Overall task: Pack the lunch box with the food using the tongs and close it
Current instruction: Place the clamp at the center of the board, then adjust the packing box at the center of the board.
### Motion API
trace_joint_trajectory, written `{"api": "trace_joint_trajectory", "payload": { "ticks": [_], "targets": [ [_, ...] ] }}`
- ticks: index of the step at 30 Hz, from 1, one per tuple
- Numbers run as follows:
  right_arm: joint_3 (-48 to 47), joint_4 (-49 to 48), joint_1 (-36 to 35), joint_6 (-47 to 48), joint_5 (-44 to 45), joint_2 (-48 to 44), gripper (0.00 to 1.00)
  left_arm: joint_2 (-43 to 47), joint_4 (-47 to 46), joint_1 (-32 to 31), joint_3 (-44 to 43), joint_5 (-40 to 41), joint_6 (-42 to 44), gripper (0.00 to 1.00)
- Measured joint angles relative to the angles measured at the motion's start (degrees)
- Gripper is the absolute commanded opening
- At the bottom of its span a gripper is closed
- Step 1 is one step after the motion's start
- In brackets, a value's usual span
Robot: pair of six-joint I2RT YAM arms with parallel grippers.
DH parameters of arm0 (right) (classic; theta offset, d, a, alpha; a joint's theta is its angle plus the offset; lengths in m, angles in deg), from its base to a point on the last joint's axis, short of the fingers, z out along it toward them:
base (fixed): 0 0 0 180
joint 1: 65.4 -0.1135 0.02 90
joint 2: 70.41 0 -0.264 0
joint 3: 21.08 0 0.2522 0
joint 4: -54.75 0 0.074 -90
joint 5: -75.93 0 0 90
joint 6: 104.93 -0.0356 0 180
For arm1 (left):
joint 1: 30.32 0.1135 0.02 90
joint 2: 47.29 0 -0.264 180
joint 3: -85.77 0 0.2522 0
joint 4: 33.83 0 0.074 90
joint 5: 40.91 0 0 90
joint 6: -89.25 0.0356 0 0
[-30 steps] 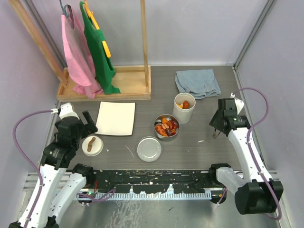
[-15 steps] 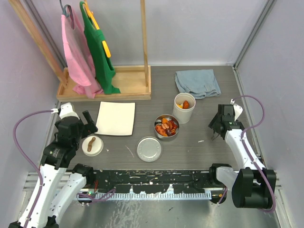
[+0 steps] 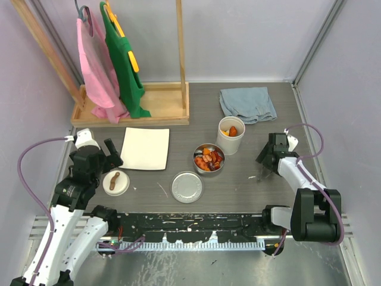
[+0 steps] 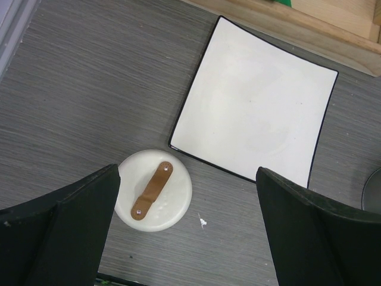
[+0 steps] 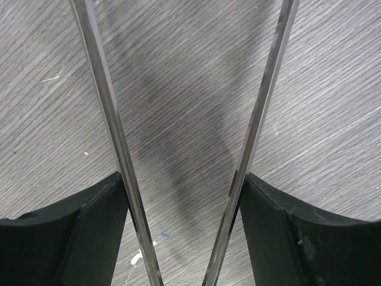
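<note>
The tongs (image 5: pixel 110 119) sit inside the right gripper (image 5: pixel 181 179), whose fingers lie against the outsides of the two thin arms. The arms are sprung well apart, low over bare bench. They look like slick, springy steel, light and apt to twist or slide on the pads, so I'd judge the best hold is across both arms partway along.

Left of that gripper stands the steel tin (image 3: pixel 195 161) filled with food (image 3: pixel 209 159). Just beyond the tin is the white tub (image 3: pixel 231 144), with orange pieces showing. The flat steel lid (image 3: pixel 187 186) lies nearer and further left, thin and flush to the bench, and is likely awkward to lift.

The left gripper (image 4: pixel 187 173) hangs spread wide above the white lid (image 4: pixel 174 205), whose brown strap looks like the natural place to grip. The square plate (image 4: pixel 256 107) lies just beside that lid, close enough to crowd a finger. A blue cloth (image 3: pixel 247 103) lies beyond the tub.
</note>
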Motion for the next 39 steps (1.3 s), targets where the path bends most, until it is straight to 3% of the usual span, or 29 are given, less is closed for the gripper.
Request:
{"api": "trace_joint_trajectory", "payload": {
  "ticks": [15, 23, 27, 31, 35, 39],
  "targets": [
    [-0.20, 2.64, 0.00, -1.92, 0.00, -0.57, 0.86, -1.88, 0.00, 0.00, 0.00, -1.16, 0.00, 0.98],
    [-7.63, 10.54, 0.09, -2.38, -1.75, -9.53, 0.87, -3.15, -0.31, 0.02, 0.00, -5.60, 0.22, 0.98],
    [-9.18, 9.03, 0.15, -1.36, -12.28, -18.73, 0.87, -4.24, -1.84, 0.02, 0.50, -12.57, 0.31, 0.99],
    [-6.40, 4.46, 0.09, -3.43, -26.43, -24.90, 0.86, -7.74, -4.48, 0.00, 1.64, -23.30, -1.62, 0.93],
    [-1.53, 1.60, -1.29, -5.57, -35.85, -26.34, 0.86, -14.27, -7.15, -0.63, 3.08, -32.63, -4.72, 0.92],
    [1.33, -0.46, -5.42, -5.70, -41.81, -22.45, 0.88, -21.94, -9.38, -5.62, 5.46, -35.58, -7.28, 0.92]
  ]
}}
